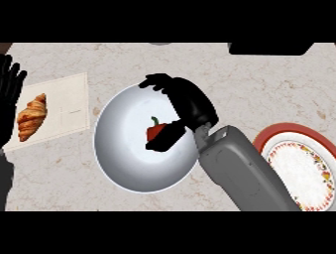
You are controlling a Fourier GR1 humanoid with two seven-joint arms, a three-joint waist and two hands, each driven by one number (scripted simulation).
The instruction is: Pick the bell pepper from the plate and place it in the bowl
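The red bell pepper (156, 131) lay at centre frame inside the white bowl (119, 149), well apart from the red-rimmed plate (273, 136) at lower right, while the right hand (189, 101) arched over the bowl's upper rim with fingers curled on nothing, thumb beside the pepper, and the left hand (1, 96) rested open at the left edge beside the croissant (32, 117).

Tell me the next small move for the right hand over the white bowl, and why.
Probably move the right hand away from the bowl, to the right. The bell pepper already sits inside the white bowl, the thumb appears curled against it, and the red-rimmed plate at the right holds nothing. The left hand rests open at the left edge.
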